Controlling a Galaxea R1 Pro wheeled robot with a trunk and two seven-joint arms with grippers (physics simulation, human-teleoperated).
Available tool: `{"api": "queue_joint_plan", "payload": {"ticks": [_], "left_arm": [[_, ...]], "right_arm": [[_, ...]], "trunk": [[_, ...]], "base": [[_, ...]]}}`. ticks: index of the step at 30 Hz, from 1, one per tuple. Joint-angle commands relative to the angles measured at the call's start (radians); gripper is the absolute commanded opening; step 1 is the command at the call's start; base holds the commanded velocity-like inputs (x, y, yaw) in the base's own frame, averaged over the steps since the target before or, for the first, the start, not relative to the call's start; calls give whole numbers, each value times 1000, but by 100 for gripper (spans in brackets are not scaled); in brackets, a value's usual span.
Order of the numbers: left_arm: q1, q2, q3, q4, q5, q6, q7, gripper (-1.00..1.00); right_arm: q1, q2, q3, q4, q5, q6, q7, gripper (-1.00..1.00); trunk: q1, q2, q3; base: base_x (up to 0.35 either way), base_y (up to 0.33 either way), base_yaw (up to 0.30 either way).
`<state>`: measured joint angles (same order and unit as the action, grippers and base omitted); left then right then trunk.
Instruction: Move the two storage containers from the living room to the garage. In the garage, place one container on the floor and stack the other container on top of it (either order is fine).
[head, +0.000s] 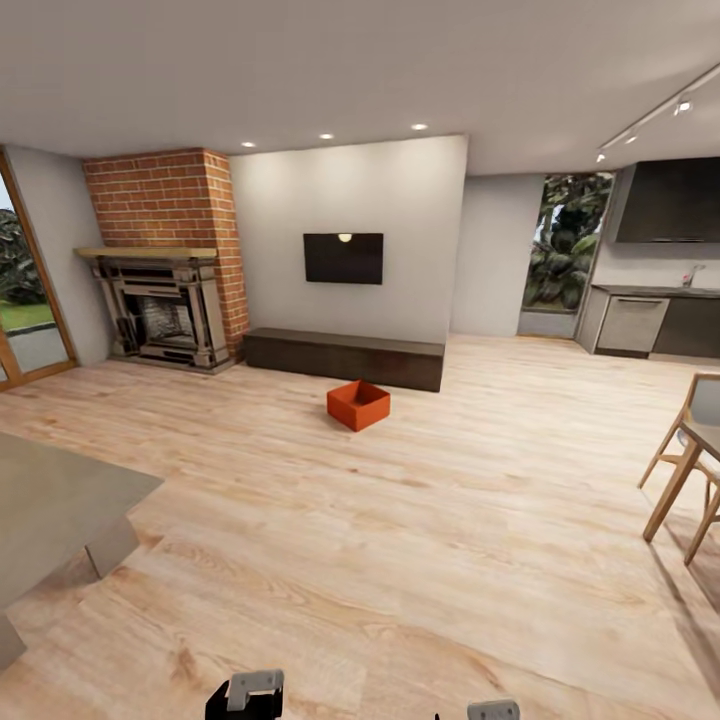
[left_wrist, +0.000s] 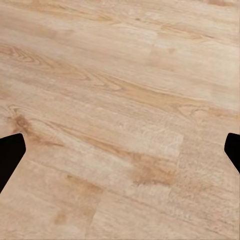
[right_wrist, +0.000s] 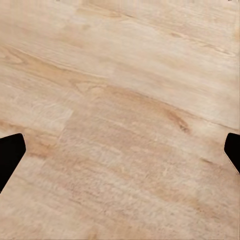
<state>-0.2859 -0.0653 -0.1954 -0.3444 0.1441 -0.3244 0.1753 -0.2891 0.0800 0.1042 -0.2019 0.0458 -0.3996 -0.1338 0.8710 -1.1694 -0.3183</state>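
Container, 1 orange-red open-top box, sits on the light wood floor of the living room, just in front of the long dark cabinet, turned corner-on to the robot. It lies well ahead and about centred, so neither arm looks clearly nearer. The left gripper and the right gripper both hang spread and empty over bare planks.

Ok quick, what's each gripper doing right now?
Left gripper: open, holding nothing, over the wood floor.
Right gripper: open, holding nothing.
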Motion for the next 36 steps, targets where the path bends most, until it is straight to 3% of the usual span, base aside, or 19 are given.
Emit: {"api": "queue_joint_plan", "payload": {"ticks": [1,36], "left_arm": [[-1,1,-8,1,10,-4,6,100],[-2,0,-7,21,12,-5,7,100]], "right_arm": [[-1,0,7,1,5,-1,-10,100],[-1,0,3,1,-2,1,-12,100]], "trunk": [[1,-1,-1],[1,-1,-1]], "base": [[337,-86,0],[337,-76,0]]}}
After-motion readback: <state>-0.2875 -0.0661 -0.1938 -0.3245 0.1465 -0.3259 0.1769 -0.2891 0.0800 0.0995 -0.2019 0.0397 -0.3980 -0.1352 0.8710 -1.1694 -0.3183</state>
